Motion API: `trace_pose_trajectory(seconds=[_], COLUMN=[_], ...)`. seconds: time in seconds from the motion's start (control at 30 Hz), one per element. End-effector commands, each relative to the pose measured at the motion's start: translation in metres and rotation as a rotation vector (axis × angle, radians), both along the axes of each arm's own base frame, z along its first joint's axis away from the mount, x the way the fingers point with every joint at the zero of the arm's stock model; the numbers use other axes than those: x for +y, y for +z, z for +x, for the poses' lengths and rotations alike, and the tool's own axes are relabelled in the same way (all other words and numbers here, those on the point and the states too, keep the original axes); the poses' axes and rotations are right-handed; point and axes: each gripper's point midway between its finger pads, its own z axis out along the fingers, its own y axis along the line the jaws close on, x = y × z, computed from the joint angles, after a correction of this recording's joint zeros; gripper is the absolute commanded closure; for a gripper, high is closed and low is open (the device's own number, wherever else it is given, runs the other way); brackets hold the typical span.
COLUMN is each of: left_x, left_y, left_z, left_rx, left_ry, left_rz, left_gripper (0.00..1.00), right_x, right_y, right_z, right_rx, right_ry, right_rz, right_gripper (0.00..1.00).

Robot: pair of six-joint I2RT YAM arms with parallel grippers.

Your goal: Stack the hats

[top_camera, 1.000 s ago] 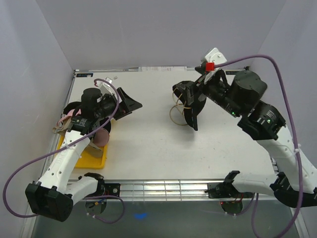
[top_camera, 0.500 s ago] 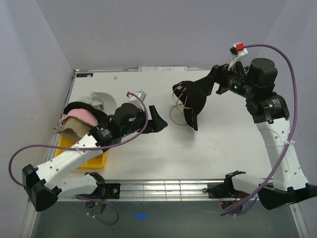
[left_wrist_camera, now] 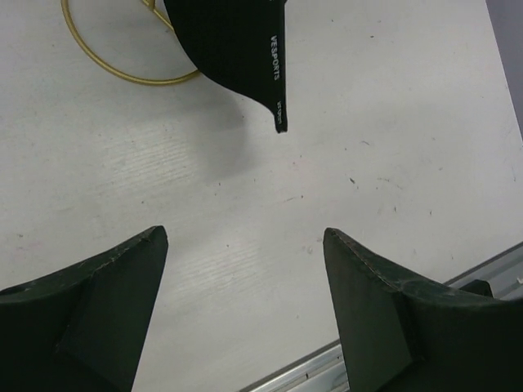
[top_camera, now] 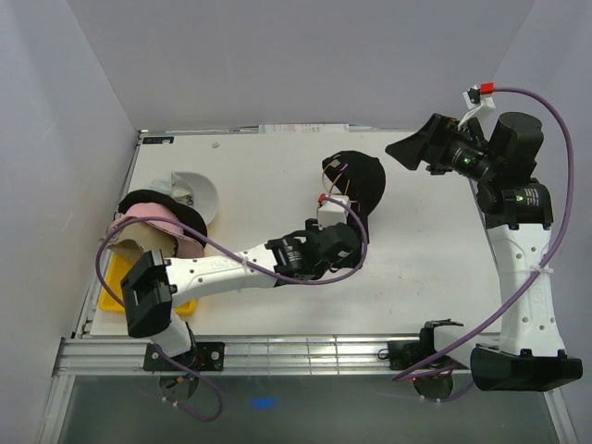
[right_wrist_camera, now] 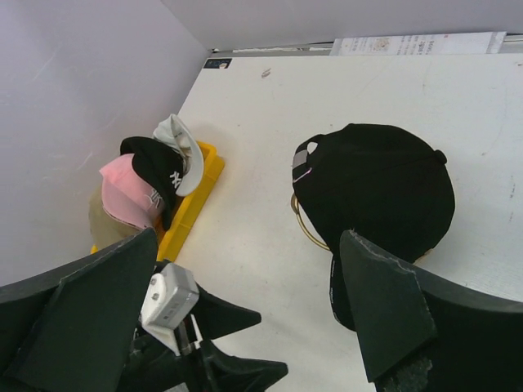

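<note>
Hats (right_wrist_camera: 139, 188) heaped on yellow tray (right_wrist_camera: 204, 167); black cap (right_wrist_camera: 380, 184) well apart; both jaws wide, empty.

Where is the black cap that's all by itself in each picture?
Top view: the black cap sits a little right of the middle.
Left wrist view: only its brim shows, at the top edge.
Right wrist view: the whole cap shows, right of the middle.
Shared landmark: the gold ring lies next to the brim in both wrist views. From the top I can't make it out.
</note>
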Motion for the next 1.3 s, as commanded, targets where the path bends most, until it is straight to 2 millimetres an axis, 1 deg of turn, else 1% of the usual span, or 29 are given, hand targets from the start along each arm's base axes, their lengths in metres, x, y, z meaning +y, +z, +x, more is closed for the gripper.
trace_pose_trajectory(seconds=[0.0, 0.03, 0.07, 0.1, 0.13, 0.17, 0.23, 0.27, 0.3, 0.33, 0.37, 0.4, 0.43, 0.47, 0.57, 0.6, 0.67, 0.73, 0.97, 1.1, 1.17, 1.2, 1.23, 1.27], left_x=[-0.014, -0.021, -0.025, -0.031, -0.035, -0.038, -0.047, -0.050, -0.054, -0.055, -0.058, -0.057, -0.061, -0.063, -0.064, -0.065, -0.067, -0.068, -0.068, -0.068, -0.068, -0.068, -0.068, -0.069], left_y=[0.034, 0.024, 0.023, 0.030, 0.028, 0.021, 0.025, 0.017, 0.022, 0.020, 0.013, 0.011, 0.013, 0.005, 0.001, -0.005, -0.006, -0.012, -0.018, -0.019, -0.018, -0.019, -0.018, -0.018], left_z=[0.021, 0.023, 0.025, 0.029, 0.031, 0.035, 0.039, 0.042, 0.045, 0.046, 0.049, 0.051, 0.053, 0.053, 0.059, 0.062, 0.065, 0.071, 0.084, 0.088, 0.090, 0.090, 0.091, 0.092], left_rx=[-0.103, -0.101, -0.109, -0.124, -0.129, -0.134, -0.160, -0.165, -0.172, -0.177, -0.176, -0.180, -0.184, -0.181, -0.189, -0.190, -0.194, -0.192, -0.201, -0.208, -0.207, -0.204, -0.203, -0.201], left_ry=[0.062, 0.058, 0.056, 0.053, 0.052, 0.057, 0.044, 0.049, 0.051, 0.052, 0.056, 0.067, 0.069, 0.065, 0.083, 0.093, 0.095, 0.101, 0.116, 0.115, 0.116, 0.115, 0.114, 0.114], left_rz=[-0.040, -0.012, -0.003, -0.008, -0.001, 0.020, 0.022, 0.043, 0.040, 0.053, 0.070, 0.084, 0.080, 0.107, 0.126, 0.137, 0.137, 0.144, 0.164, 0.176, 0.173, 0.174, 0.171, 0.169], left_gripper=[0.13, 0.13, 0.13, 0.12, 0.13, 0.12, 0.12, 0.12, 0.12, 0.12, 0.12, 0.12, 0.12, 0.13, 0.14, 0.14, 0.15, 0.16, 0.23, 0.30, 0.38, 0.43, 0.54, 0.60], right_x=[0.003, 0.003, 0.002, 0.003, 0.003, 0.004, 0.004, 0.004, 0.005, 0.005, 0.005, 0.005, 0.004, 0.005, 0.005, 0.005, 0.005, 0.005, 0.004, 0.004, 0.003, 0.003, 0.003, 0.003], right_y=[0.021, 0.021, 0.021, 0.022, 0.022, 0.023, 0.023, 0.023, 0.024, 0.024, 0.024, 0.024, 0.023, 0.022, 0.023, 0.023, 0.024, 0.024, 0.020, 0.016, 0.015, 0.014, 0.014, 0.014], right_z=[-0.013, -0.013, -0.014, -0.014, -0.015, -0.016, -0.017, -0.017, -0.018, -0.019, -0.019, -0.019, -0.019, -0.020, -0.020, -0.021, -0.021, -0.022, -0.023, -0.021, -0.021, -0.020, -0.021, -0.020], right_rx=[-0.045, -0.043, -0.041, -0.041, -0.040, -0.040, -0.040, -0.038, -0.039, -0.040, -0.037, -0.037, -0.036, -0.032, -0.035, -0.038, -0.038, -0.039, -0.039, -0.034, -0.030, -0.030, -0.032, -0.032], right_ry=[0.034, 0.035, 0.034, 0.037, 0.041, 0.044, 0.046, 0.046, 0.049, 0.049, 0.048, 0.048, 0.048, 0.049, 0.049, 0.050, 0.048, 0.048, 0.046, 0.044, 0.041, 0.041, 0.041, 0.043], right_rz=[0.046, 0.050, 0.053, 0.056, 0.059, 0.061, 0.063, 0.066, 0.066, 0.067, 0.069, 0.069, 0.069, 0.071, 0.071, 0.070, 0.071, 0.072, 0.065, 0.060, 0.058, 0.057, 0.056, 0.055], right_gripper=[0.03, 0.03, 0.03, 0.03, 0.03, 0.03, 0.03, 0.03, 0.03, 0.03, 0.03, 0.03, 0.03, 0.02, 0.02, 0.02, 0.02, 0.02, 0.02, 0.01, 0.00, 0.00, 0.00, 0.00])
